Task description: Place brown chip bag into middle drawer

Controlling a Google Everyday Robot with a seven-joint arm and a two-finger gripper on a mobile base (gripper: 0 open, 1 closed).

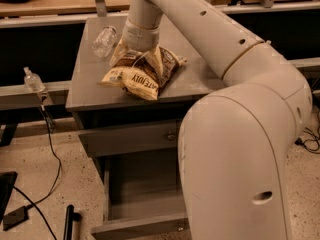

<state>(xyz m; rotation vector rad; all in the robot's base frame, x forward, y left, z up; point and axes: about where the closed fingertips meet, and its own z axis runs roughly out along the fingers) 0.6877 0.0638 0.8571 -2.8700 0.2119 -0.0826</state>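
Observation:
The brown chip bag (142, 74) lies on the grey cabinet top (195, 69), dark brown with pale yellow edges and dark lettering facing front. My gripper (137, 56) comes down from above onto the bag's rear top edge. The bag is bunched up around it and its two open fingers are on either side of the bag. The middle drawer (142, 196) is pulled open below the cabinet, its front (135, 227) at the bottom of the view. My arm covers its right part. A closed drawer front with a small knob (171, 135) sits just above it.
A clear plastic bottle (105, 41) lies on its side on the cabinet top, just left of the bag. A small clear bottle (32, 79) stands on a ledge at left. Cables (50, 139) and a black object (69, 223) lie on the speckled floor at left.

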